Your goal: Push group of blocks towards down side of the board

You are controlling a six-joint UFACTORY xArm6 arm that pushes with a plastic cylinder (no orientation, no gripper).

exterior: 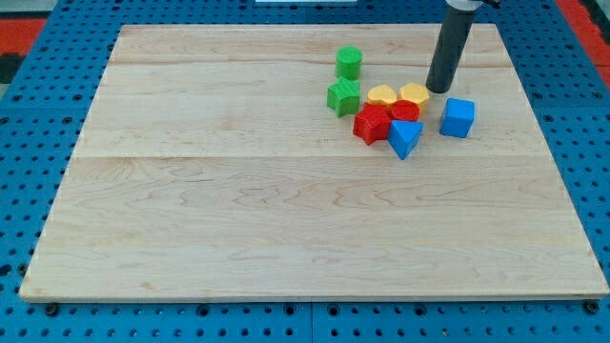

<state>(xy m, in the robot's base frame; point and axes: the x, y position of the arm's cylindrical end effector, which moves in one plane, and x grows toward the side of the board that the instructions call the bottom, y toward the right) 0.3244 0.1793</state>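
Observation:
My tip rests on the board at the upper right, just right of a yellow block and above-left of a blue cube. A second yellow block lies left of the first. Below them sit a red star-shaped block, a red round block and a blue triangular block, all touching. A green star-shaped block stands at the cluster's left. A green cylinder stands apart above it.
The wooden board lies on a blue perforated table. The dark rod comes down from the view's top right.

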